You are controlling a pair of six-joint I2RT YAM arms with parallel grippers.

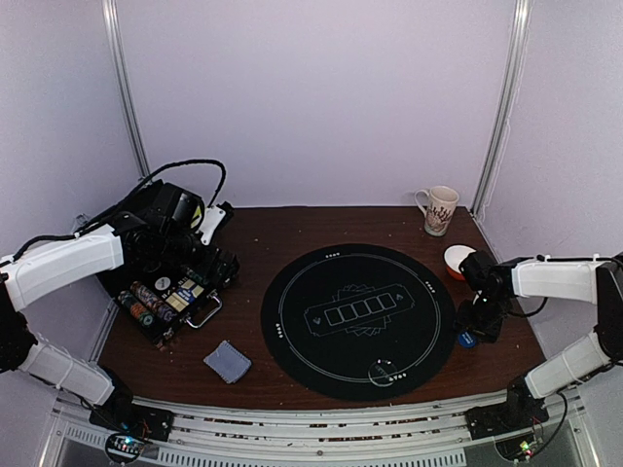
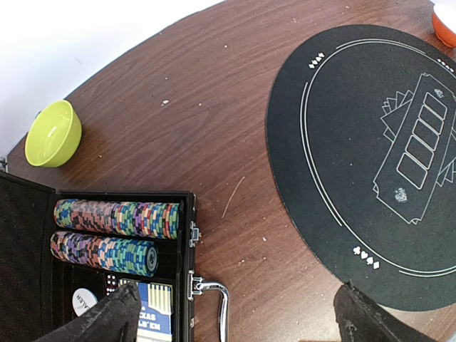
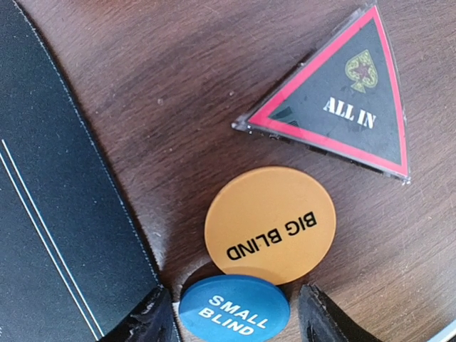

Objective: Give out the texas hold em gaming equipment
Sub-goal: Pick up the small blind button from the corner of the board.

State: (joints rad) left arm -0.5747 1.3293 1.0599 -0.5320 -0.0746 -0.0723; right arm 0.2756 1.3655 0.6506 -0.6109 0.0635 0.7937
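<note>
An open black case (image 2: pixel 187 249) holds two rows of striped poker chips (image 2: pixel 117 217) and a blue card box (image 2: pixel 153 306). My left gripper (image 2: pixel 231 324) hangs open above the case's chrome handle (image 2: pixel 214 299), holding nothing. A grey-blue folded cloth (image 1: pixel 227 361) lies on the table near the front, and one chip (image 1: pixel 386 372) sits on the round black mat (image 1: pixel 360 321). My right gripper (image 3: pixel 235 313) stands open around the blue SMALL BLIND disc (image 3: pixel 235 308), with narrow gaps on both sides. That disc overlaps the edge of the orange BIG BLIND disc (image 3: pixel 271 224).
A triangular ALL IN marker (image 3: pixel 335 107) lies beyond the orange disc. A patterned mug (image 1: pixel 440 209) and a red-and-white bowl (image 1: pixel 458 259) stand at the back right. A green bowl (image 2: pixel 53 133) sits behind the case. The mat's edge (image 3: pixel 85 214) runs just left of my right gripper.
</note>
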